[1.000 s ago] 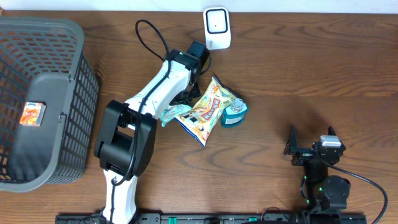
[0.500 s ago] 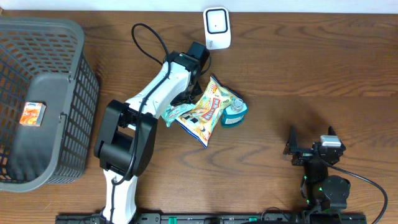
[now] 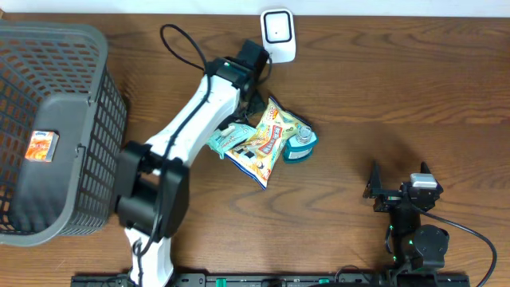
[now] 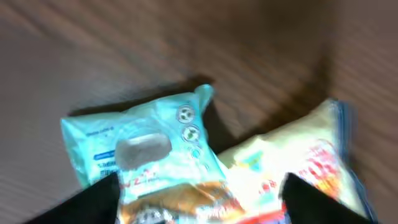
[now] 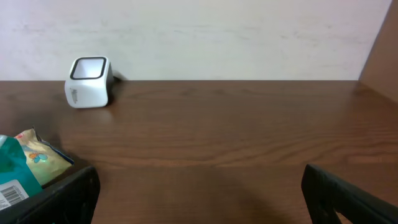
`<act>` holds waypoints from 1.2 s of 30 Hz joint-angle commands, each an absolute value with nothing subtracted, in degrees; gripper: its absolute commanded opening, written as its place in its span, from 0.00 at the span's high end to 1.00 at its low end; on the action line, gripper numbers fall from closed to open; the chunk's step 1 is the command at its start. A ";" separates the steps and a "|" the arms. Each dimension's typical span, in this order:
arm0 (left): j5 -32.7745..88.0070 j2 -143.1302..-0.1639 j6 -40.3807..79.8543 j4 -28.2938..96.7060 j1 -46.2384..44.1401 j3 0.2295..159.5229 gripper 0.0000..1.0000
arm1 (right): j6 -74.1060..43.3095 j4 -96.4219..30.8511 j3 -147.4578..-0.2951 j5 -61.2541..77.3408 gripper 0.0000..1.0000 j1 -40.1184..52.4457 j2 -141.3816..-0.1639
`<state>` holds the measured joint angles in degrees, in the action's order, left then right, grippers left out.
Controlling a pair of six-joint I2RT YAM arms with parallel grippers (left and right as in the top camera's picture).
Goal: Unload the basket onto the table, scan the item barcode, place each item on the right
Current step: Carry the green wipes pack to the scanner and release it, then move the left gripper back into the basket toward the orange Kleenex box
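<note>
Table, dark wood. White scanner stands at the back edge near its middle, window facing up in the right wrist view. The goods lie in a loose heap toward the table's centre, in front of the scanner. The teal wipes packet sits on the left. The yellow snack bag overlaps its right edge, and a small teal bottle touches the bag's right side. The left arm reaches over the heap. The left gripper has its fingers spread wide on either side of the wipes packet and pinches nothing. The packet looks to lie flat on the wood, so I judge it just let go by the left gripper, which is opening and rising away. No barcode shows on its upper face; the code is probably underneath, or lost in the blur. The left wrist view is smeared and the print is unreadable. From overhead the arm's wrist hides the left fingers. The right gripper is parked near the front right corner, well apart from the heap, fingers spread and empty, probably to keep clear. Its camera cuts off the heap at the lower left, where what looks like barcode lines shows on a teal label. A grey basket at the left edge holds one small orange packet, too small to identify.
</note>
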<state>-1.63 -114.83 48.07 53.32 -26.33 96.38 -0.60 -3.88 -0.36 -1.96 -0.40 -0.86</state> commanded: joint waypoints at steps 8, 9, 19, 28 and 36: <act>-3.79 -94.65 39.59 54.46 -26.33 98.17 0.02 | 0.05 -4.10 -0.32 -2.24 0.01 -0.27 -0.86; -5.13 -92.84 38.70 54.63 -26.33 98.17 0.02 | 0.05 -4.10 -0.32 -2.24 0.01 -0.30 -0.86; -14.66 -77.71 28.93 55.35 -20.56 98.17 0.02 | 0.05 -4.12 -0.32 -2.24 0.01 -0.30 -0.86; -14.66 -72.71 29.43 54.06 -1.21 98.17 0.02 | 0.05 -4.12 -0.32 -2.24 0.01 -0.27 -0.86; -14.68 -73.19 40.32 53.08 17.21 98.00 0.02 | 0.05 -4.12 -0.32 -2.24 0.01 -0.27 -0.86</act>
<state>-13.93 -73.08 32.88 52.49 11.31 96.90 -0.60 -3.90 -0.36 -1.96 -0.40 -0.86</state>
